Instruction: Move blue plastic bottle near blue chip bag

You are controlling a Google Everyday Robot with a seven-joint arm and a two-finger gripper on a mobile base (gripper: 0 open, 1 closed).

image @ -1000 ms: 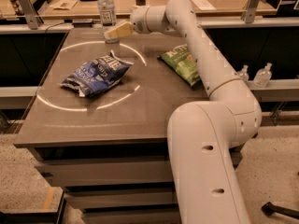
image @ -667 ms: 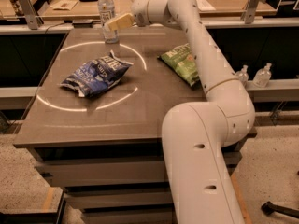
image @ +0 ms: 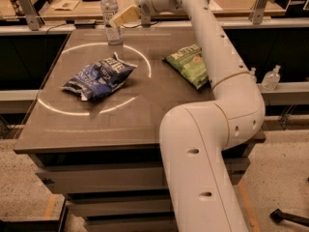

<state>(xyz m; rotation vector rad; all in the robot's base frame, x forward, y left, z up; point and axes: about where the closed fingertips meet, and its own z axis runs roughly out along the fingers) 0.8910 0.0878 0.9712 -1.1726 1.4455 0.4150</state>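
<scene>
The blue plastic bottle (image: 110, 14) stands upright at the far edge of the table, white cap on top. My gripper (image: 123, 17) is right beside it on its right, at label height; I cannot tell if it touches the bottle. The blue chip bag (image: 99, 75) lies crumpled on the table's left middle, well in front of the bottle. My white arm reaches from the near right over the table to the far edge.
A green chip bag (image: 189, 63) lies on the right side of the table (image: 145, 115), partly under my arm. Two small pump-top bottles (image: 272, 77) stand on a ledge to the right. A counter with metal posts (image: 29, 8) runs behind the table.
My gripper has moved a little farther back and up beside the bottle. The bottle and both bags have not moved.
</scene>
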